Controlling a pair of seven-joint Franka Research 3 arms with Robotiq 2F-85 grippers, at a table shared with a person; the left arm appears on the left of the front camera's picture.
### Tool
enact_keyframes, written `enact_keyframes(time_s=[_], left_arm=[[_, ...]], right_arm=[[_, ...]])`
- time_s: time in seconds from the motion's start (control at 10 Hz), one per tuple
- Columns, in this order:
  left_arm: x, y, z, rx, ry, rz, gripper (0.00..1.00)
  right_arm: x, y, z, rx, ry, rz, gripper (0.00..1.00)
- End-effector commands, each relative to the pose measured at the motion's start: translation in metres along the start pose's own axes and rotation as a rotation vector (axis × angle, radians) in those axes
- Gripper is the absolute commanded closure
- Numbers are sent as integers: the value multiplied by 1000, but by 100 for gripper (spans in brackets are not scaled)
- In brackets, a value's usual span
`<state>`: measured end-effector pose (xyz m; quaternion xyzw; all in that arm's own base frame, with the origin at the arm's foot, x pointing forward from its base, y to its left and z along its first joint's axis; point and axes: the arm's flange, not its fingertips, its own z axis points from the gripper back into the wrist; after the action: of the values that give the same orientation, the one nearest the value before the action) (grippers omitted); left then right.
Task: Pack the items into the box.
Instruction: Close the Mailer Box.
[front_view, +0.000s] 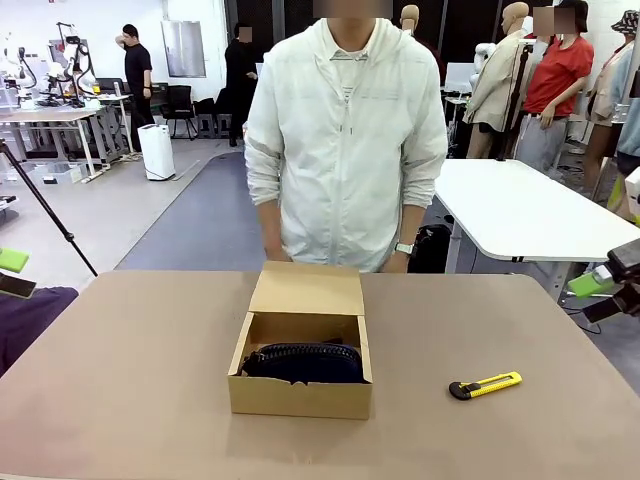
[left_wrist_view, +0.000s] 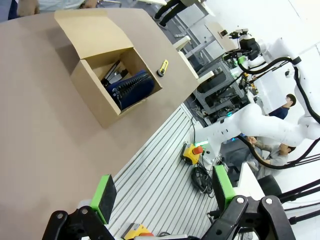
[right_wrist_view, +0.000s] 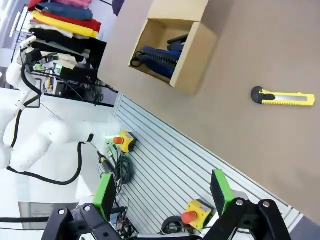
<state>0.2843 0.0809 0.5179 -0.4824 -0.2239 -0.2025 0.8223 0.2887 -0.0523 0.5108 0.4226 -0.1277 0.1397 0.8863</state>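
My left pincer (left_wrist_view: 164, 192) is wide open with nothing between its green pads (left_wrist_view: 105, 197). It hangs just off the near edge of the desk (left_wrist_view: 40, 150), over ribbed flooring. The box (left_wrist_view: 95, 95) sits well ahead of this pincer on the desk, up and to the left along the line of its fingers, with its flap lid (front_view: 308, 290) thrown back toward the person (front_view: 345, 150) standing at the far side. Inside the box I can see the navy bundle (left_wrist_view: 131, 89) lying against the wall nearest the pincer, ribbed edge up. Behind it, farther from the pincer, a black piece with a metal strip looks like the stapler (left_wrist_view: 114, 74), though I can't make it out clearly.

My right pincer (right_wrist_view: 162, 194) is also spread fully open and empty, likewise hanging beyond the desk's near edge over the same ribbed flooring. From it the box is far ahead and a little to the left, with the bundle showing through the open top. The utility knife (right_wrist_view: 283, 97) lies flat on the bare desk, ahead and to the right of this pincer, nearer to it than the box and well apart from the box. Neither pincer touches anything.
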Motion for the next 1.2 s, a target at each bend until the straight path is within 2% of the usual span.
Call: enact_keyframes(time_s=[0.0, 1.1], left_arm=[[0, -1, 1, -12, -6, -13, 0], [0, -1, 1, -12, -6, -13, 0]], right_arm=[[2, 0, 3, 14, 2, -5, 0], [2, 0, 3, 14, 2, -5, 0]])
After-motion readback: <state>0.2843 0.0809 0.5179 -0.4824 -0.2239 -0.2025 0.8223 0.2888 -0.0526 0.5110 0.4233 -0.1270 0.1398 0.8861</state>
